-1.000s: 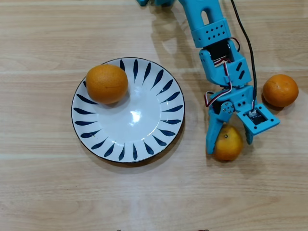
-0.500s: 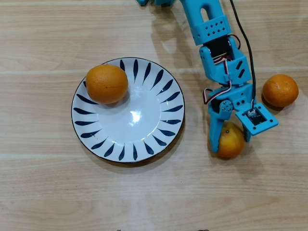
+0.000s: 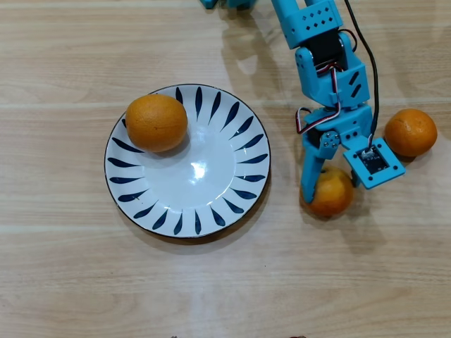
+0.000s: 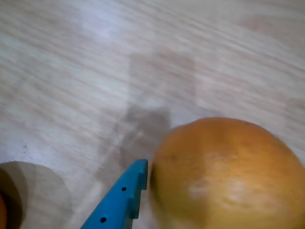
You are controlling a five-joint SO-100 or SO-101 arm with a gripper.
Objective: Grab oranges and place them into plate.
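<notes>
Orange point(image 3: 332, 193) sits betw spread jaws on table, another point(image 3: 156, 122) on plate point(image 3: 211, 204).

A: What colours show from overhead?

B: A pale wood-grain tabletop point(image 3: 70, 282), and a white plate point(image 3: 211, 176) with dark blue petal strokes round its thin dark rim.

A: And the fruit?

B: Three orange oranges point(image 3: 156, 122), dimpled skin. The arm point(image 3: 331, 77) and pincer point(image 3: 325, 184) are bright blue, with a black cable point(image 3: 366, 56).
</notes>
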